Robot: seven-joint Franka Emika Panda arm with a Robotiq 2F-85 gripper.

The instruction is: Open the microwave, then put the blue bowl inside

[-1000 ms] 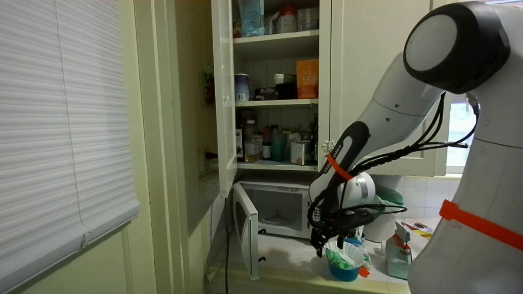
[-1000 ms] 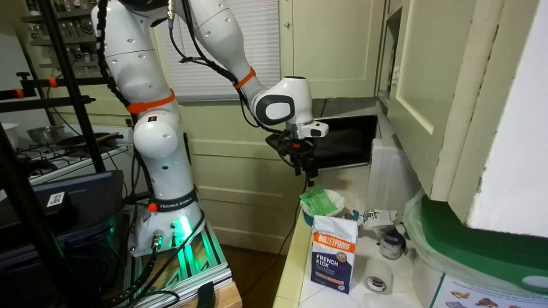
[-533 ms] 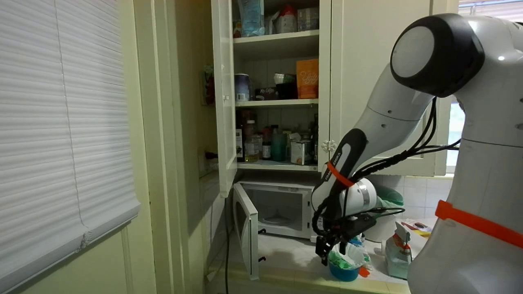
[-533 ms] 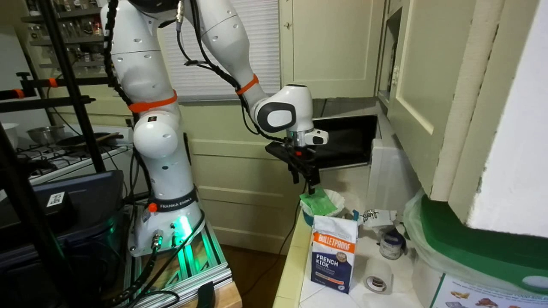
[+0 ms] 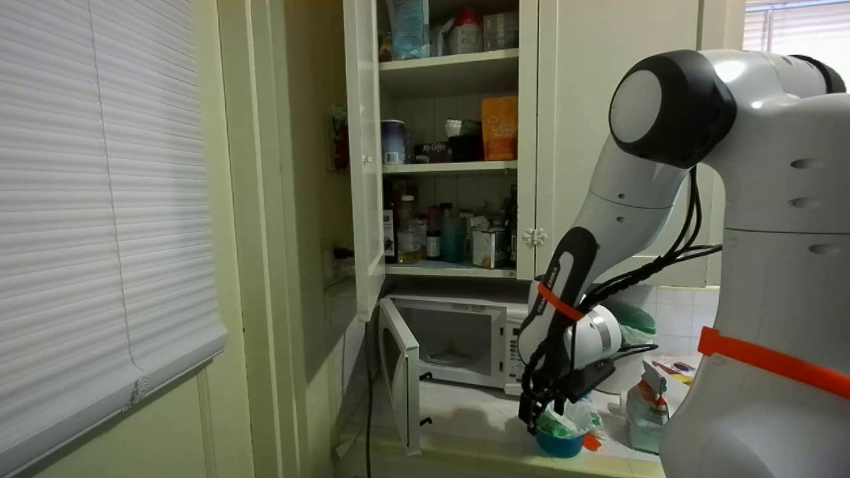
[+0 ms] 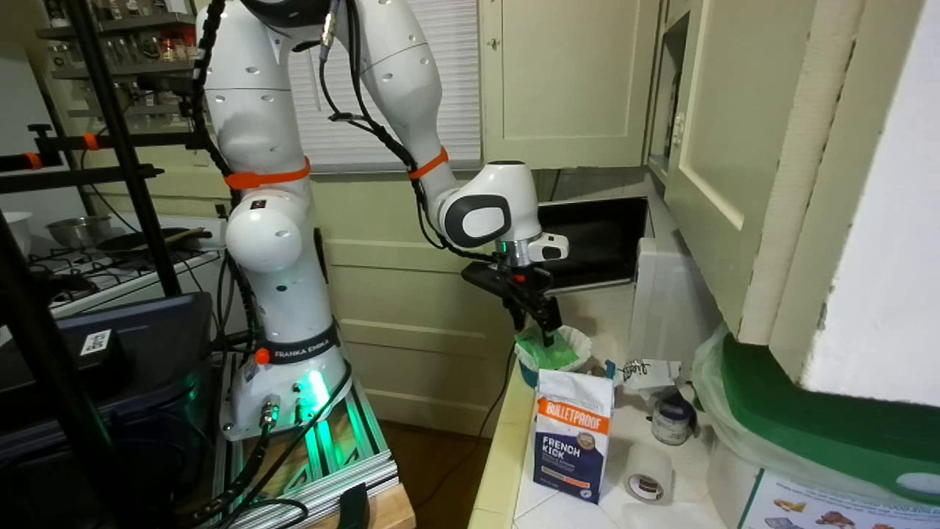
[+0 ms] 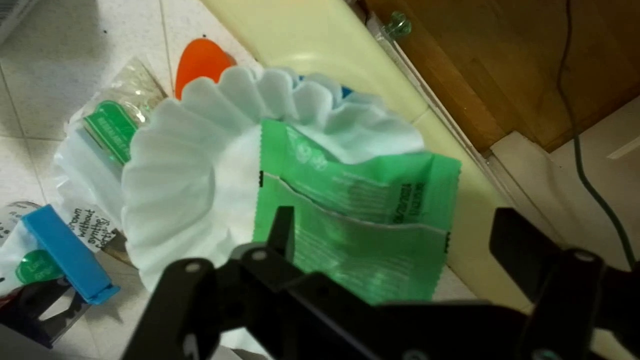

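Note:
The white microwave point(image 5: 514, 352) stands under the cabinet with its door point(image 5: 410, 398) swung wide open; it also shows in an exterior view point(image 6: 664, 301). The blue bowl point(image 5: 560, 446) sits near the counter's front edge, right of the door; it also shows in an exterior view point(image 6: 527, 376). It holds white ruffled paper liners point(image 7: 175, 165) and a green packet point(image 7: 360, 215), which hide most of it in the wrist view. My gripper point(image 7: 393, 220) is open and empty, pointing down over the bowl; one finger is above the packet, the other beyond the bowl's side over the counter edge.
A coffee bag point(image 6: 573, 437) stands close beside the bowl. A plastic bag point(image 7: 95, 150), an orange piece point(image 7: 200, 62) and a jar point(image 6: 670, 420) lie near it. A tape roll point(image 6: 648, 476) and a green-lidded bin point(image 6: 830, 411) are farther along. The open cabinet door point(image 5: 365, 166) hangs above.
My gripper has come down closer to the bowl, shifting right in an exterior view. It stays open. The microwave door and the bowl have not moved.

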